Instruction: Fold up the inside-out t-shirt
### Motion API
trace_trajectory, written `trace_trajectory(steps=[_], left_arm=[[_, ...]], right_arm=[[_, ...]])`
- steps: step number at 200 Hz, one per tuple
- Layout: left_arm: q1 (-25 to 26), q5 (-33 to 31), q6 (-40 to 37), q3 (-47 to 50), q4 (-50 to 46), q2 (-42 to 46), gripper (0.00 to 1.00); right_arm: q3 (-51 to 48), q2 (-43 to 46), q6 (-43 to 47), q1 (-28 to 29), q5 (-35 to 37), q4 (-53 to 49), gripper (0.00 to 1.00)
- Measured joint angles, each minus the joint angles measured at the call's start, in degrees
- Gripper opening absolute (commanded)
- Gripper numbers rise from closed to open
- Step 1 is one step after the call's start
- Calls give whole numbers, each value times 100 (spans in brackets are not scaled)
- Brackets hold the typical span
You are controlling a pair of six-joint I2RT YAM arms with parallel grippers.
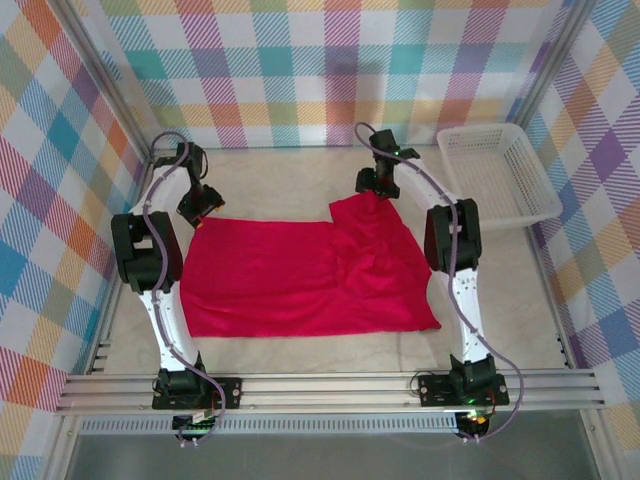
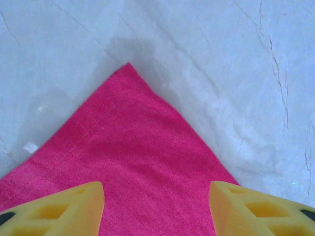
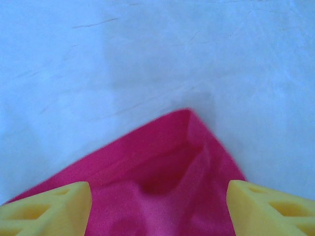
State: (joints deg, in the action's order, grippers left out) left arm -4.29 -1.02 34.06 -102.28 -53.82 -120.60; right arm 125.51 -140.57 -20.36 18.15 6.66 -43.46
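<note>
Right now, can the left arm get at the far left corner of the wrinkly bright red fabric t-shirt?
Probably yes: the left arm holds open jaws over that corner of the red t-shirt, nothing in between.

Bright, even, diffuse light; a faint soft shadow lies on the table (image 2: 221,73) past the t-shirt (image 2: 133,162) corner. The right wrist view is slightly blurred.

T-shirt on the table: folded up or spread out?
Mostly spread: the t-shirt lies flat and wide on the table, only its right part layered over.

A creased corner of the crimson fabric t-shirt (image 3: 167,201) is framed between the right gripper's (image 3: 158,189) spread yellow fingers (image 3: 44,209), on a pale marbled tabletop (image 3: 147,59).
</note>
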Motion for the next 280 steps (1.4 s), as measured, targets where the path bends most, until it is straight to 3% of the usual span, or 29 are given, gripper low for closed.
trace_trajectory(steps=[19, 35, 73, 108, 141, 176, 219, 280], left_arm=[[-118, -44, -55, -249, -164, -170, 59], [-229, -76, -74, -393, -247, -291, 59], [-376, -151, -94, -710, -380, -713, 58], [-385, -142, -92, -1128, -481, -1126, 57], [-385, -50, -90, -1416, -459, -1421, 54], [-387, 39, -76, -1720, -588, -1740, 27], [-391, 92, -48, -1825, -627, -1794, 6], [-407, 90, -68, -1897, -780, -1792, 4]], right_arm=[[1056, -800, 105, -61, 4, -382, 72], [1652, -1108, 170, -92, 24, -769, 66], [1829, -1169, 256, -170, -225, -785, 18], [1821, -1178, 293, -225, -555, -706, 0], [1821, -1176, 330, -240, -822, -651, 0], [1818, -1161, 354, -245, -911, -599, 0], [1773, -686, 466, -245, -1032, -584, 0], [1377, 570, 603, -282, -1259, -382, 0]])
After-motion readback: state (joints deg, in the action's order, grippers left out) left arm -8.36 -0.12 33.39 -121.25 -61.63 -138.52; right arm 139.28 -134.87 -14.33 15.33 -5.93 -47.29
